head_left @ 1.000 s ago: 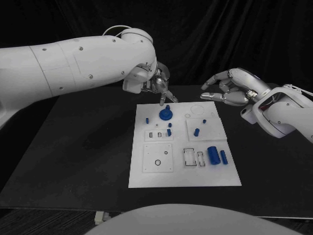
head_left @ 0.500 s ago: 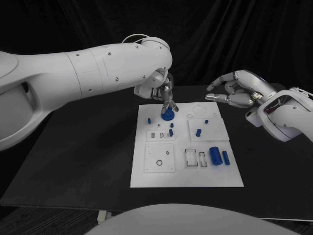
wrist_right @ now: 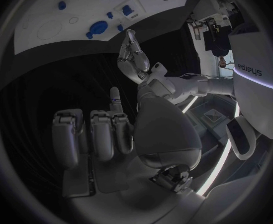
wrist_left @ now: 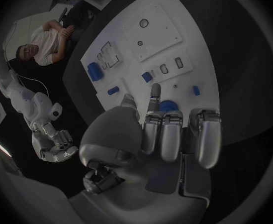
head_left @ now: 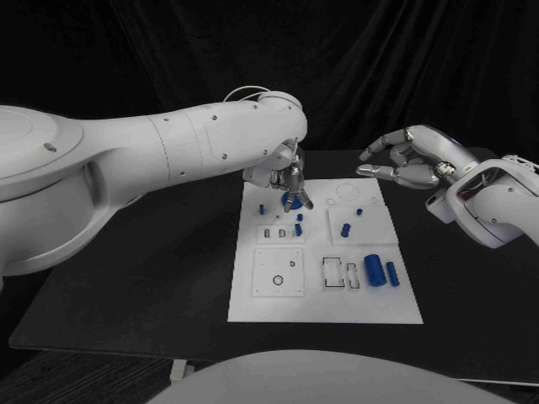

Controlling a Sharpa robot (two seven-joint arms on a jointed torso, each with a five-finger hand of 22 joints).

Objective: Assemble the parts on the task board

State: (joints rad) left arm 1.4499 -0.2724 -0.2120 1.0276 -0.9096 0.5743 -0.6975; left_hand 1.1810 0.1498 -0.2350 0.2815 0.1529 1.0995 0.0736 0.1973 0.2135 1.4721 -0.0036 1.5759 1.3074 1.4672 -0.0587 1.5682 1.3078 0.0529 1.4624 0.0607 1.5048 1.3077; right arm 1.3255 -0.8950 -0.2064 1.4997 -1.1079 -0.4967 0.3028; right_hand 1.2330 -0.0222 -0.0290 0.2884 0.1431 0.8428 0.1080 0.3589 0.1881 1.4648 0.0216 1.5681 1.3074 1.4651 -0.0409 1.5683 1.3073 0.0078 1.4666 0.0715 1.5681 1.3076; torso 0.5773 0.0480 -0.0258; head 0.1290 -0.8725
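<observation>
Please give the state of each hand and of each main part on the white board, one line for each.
left hand: over the board's far end, fingertips at the round blue part, grasp unclear
right hand: raised beyond the board, holds nothing, fingers curled
round blue part: lying on the task board
large blue cylinder: lying flat, untouched

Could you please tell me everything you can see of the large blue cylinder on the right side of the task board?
The large blue cylinder lies on its side near the right edge of the white task board, long axis running away from the robot. It looks like smooth, solid blue plastic. A thinner blue pin lies beside it, on its outer side, and a rectangular outlined slot sits on its inner side. Neither hand touches it; the left hand is at the board's far end.
</observation>
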